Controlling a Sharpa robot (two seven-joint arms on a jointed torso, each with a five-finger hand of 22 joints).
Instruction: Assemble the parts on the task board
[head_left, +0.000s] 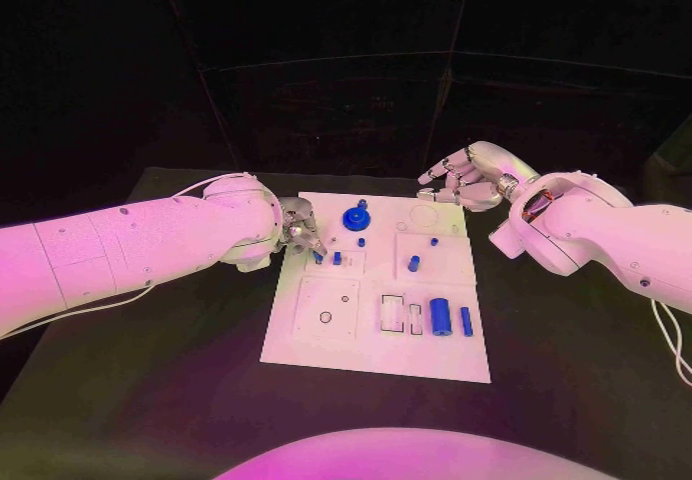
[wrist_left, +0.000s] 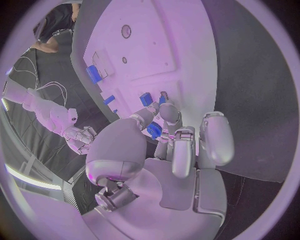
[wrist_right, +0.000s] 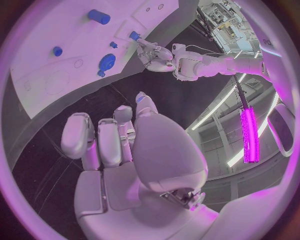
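The left robot hand (head_left: 299, 228) is seen at the task board (head_left: 335, 338)'s left edge with fingertips closed around a small blue part (head_left: 317, 256), which could be tipped or dropped if misaligned, while the right robot hand (head_left: 459, 178) is held empty, loosely curled, beyond the far edge.

The flat white task board (head_left: 378, 330) lies in the middle of the black table (head_left: 173, 360). Small blue parts (head_left: 440, 316) sit on it. The left hand (head_left: 299, 226) is at its left edge, the right hand (head_left: 459, 177) behind its far right corner.
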